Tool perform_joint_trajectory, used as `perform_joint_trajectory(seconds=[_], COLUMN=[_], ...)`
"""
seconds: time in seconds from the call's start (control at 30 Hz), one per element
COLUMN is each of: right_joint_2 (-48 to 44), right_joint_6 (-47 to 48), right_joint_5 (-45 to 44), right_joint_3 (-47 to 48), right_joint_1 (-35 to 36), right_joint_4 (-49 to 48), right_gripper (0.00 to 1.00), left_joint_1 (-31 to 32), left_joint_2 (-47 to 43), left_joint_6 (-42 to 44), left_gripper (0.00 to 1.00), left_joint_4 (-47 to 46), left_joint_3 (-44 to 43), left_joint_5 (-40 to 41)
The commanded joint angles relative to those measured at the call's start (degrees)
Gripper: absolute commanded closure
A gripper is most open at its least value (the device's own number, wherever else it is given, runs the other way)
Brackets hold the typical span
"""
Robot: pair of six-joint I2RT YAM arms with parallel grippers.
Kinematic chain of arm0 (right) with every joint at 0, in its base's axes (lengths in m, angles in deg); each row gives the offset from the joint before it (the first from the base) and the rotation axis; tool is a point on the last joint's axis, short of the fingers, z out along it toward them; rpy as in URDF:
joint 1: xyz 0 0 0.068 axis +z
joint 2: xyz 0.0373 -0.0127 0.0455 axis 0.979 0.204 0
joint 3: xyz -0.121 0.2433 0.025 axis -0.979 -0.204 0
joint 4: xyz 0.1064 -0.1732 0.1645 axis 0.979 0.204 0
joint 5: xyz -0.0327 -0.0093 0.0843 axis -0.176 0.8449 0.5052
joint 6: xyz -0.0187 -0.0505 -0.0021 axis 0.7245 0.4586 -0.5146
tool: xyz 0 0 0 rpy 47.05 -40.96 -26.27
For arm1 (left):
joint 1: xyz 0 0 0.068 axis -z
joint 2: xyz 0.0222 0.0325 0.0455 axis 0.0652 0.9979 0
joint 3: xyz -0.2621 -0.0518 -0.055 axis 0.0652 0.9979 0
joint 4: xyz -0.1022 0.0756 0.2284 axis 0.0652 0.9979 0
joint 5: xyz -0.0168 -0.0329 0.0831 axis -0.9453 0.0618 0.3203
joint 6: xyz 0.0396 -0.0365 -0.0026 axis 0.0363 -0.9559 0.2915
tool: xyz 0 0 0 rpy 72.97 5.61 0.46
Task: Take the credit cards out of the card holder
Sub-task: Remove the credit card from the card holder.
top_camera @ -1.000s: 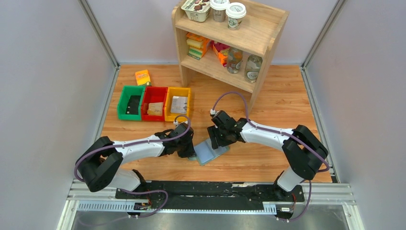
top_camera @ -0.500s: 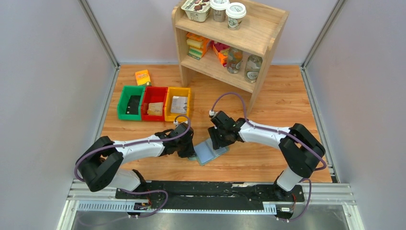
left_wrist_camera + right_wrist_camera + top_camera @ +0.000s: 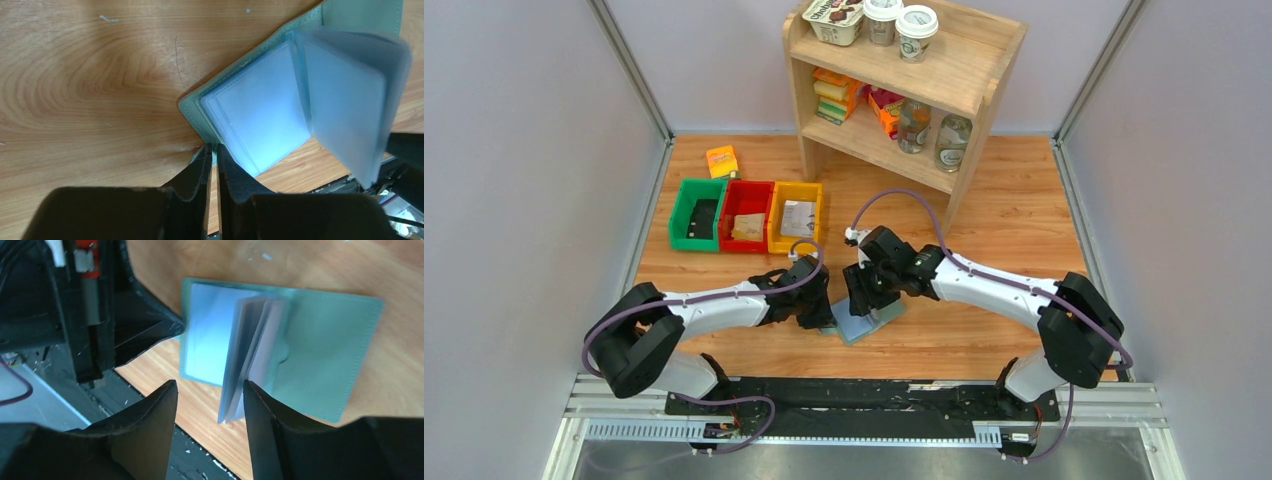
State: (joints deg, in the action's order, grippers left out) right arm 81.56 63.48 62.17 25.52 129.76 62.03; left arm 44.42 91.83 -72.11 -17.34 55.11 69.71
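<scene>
At the left gripper [image 3: 211, 150] tips, the card holder [image 3: 260, 120] corner edge is sitting pinched; right gripper [image 3: 209, 386] is hovering over upright pocket leaves [image 3: 250, 340], jaws standing apart

Left gripper [image 3: 212, 150] jaws nearly together, tips pinching green border of card holder [image 3: 260, 115]. Holder lies open just beyond and right of jaws. Pale blue sleeves [image 3: 350, 100] fanned, several standing up far right. Wooden table [image 3: 90, 75] underneath.

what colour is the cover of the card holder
Sage green; the card holder shows it best in the right wrist view.
</scene>
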Motion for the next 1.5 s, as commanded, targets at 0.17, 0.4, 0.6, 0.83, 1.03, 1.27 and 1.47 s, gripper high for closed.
perform_joint_trajectory(seconds=[0.17,0.4,0.6,0.83,1.03,1.27,1.47], right_joint_2=[0.63,2.38,1.86,-4.9,-3.16,1.76,7.03], right_joint_6=[-0.1,-3.79,-7.23,-3.01,-2.04,-2.57,-2.83], right_joint_5=[3.2,-18.06,-26.44,-15.92,-2.46,-5.78,-12.11], right_joint_3=[0.74,1.53,0.82,-2.95,-4.19,-1.73,2.57], right_joint_1=[1.21,0.24,-2.22,-2.22,-1.96,0.94,4.45], right_joint_4=[-1.09,5.23,8.32,-1.51,-7.67,-6.19,-2.23], right_gripper=[0.49,0.51,0.43,0.38,0.42,0.34,0.23], left_joint_1=[0.35,0.27,0.27,0.18,0.27,0.27,0.18], left_joint_2=[-0.35,-1.15,-2.99,-8.88,-8.71,-4.14,-3.87], left_joint_6=[-0.82,-1.18,-1.27,0.58,0.14,-2.75,-6.79], left_gripper=[0.86,0.86,0.86,0.86,0.85,0.88,0.95], left_joint_4=[-1.24,-1.15,-0.98,-0.36,-3.79,-1.52,-0.01], left_joint_3=[1.23,1.59,2.03,1.32,1.24,1.23,4.48], left_joint_5=[0.26,0.52,1.14,2.2,2.11,2.2,4.22])
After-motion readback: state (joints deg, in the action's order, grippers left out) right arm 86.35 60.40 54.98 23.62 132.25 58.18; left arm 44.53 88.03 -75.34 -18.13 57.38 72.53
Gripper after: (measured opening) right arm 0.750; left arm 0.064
